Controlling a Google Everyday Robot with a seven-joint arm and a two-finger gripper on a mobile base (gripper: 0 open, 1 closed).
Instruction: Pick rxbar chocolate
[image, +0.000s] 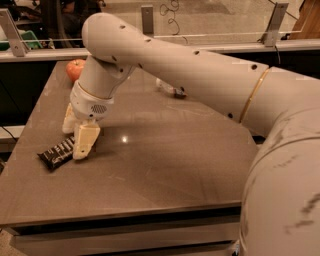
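The rxbar chocolate (56, 153) is a flat black bar with white lettering, lying on the brown table (165, 165) near its left edge. My gripper (74, 143) hangs from the white arm right above the bar's right end, fingers pointing down and open. The near finger (85, 142) sits beside the bar's right end, touching or almost touching it. The far finger (68, 121) is behind the bar. The bar lies flat on the table and is not gripped.
A red apple (75, 69) sits at the table's back left. A small water bottle (170, 90) lies on its side at the back middle. A glass rail (210, 20) runs behind the table. My large arm (210, 75) spans the right side.
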